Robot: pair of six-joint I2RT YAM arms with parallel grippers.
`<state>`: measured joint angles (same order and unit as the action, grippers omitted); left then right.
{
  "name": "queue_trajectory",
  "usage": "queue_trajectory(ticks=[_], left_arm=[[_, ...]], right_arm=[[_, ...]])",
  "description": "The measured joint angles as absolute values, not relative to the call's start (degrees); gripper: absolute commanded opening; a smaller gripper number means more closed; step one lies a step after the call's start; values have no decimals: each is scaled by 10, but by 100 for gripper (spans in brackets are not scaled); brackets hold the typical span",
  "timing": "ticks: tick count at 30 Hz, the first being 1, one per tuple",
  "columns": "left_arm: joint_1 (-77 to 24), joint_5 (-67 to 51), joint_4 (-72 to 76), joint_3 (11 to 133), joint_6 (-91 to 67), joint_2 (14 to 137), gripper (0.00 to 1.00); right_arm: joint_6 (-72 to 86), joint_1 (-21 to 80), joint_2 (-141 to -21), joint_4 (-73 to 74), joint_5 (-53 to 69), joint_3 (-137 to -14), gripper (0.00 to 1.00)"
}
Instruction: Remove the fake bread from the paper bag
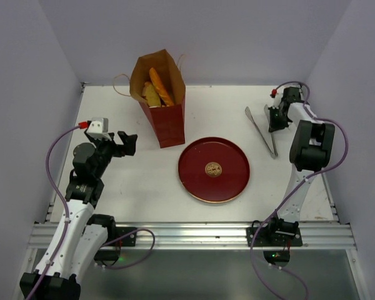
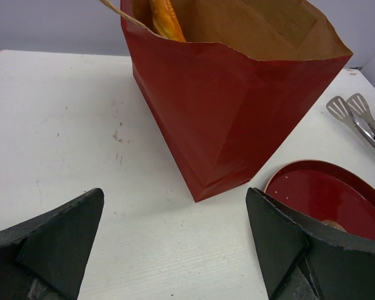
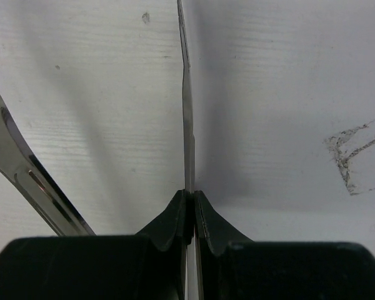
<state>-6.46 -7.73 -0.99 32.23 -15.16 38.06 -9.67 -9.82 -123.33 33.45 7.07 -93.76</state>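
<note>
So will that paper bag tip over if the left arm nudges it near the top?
Probably. The paper bag stands tall on a narrow base, so a high push likely tips it. Its thin creased walls would probably buckle, and the fake bread rides high.

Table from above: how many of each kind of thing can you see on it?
Paper bag: 1
Bread pieces showing in the bag's mouth: 2
Red plate: 1
Metal tongs: 1
Total: 5
The gold spot in the plate's middle looks like part of the plate, so it isn't counted.
</note>
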Motion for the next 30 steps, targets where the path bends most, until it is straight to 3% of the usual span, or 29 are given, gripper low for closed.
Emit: queue_trajectory(ticks=[18,21,22,25,30], left_arm=[[-65,-77,-10,322,-150,386,100],[-65,-77,-10,322,-147,386,100],[-65,-77,-10,322,-146,386,100],[-65,-77,-10,322,-143,386,100],[-65,-77,-10,322,-143,386,100]], right_arm=[[-121,-102,-1235,348,86,-948,26],[-127,-104,-1223,348,90,-936,38],[-130,-105,-1215,349,93,-931,50],[-149,-112,-1173,351,113,-905,72],[-212,-123,-1081,355,151,-871,94]])
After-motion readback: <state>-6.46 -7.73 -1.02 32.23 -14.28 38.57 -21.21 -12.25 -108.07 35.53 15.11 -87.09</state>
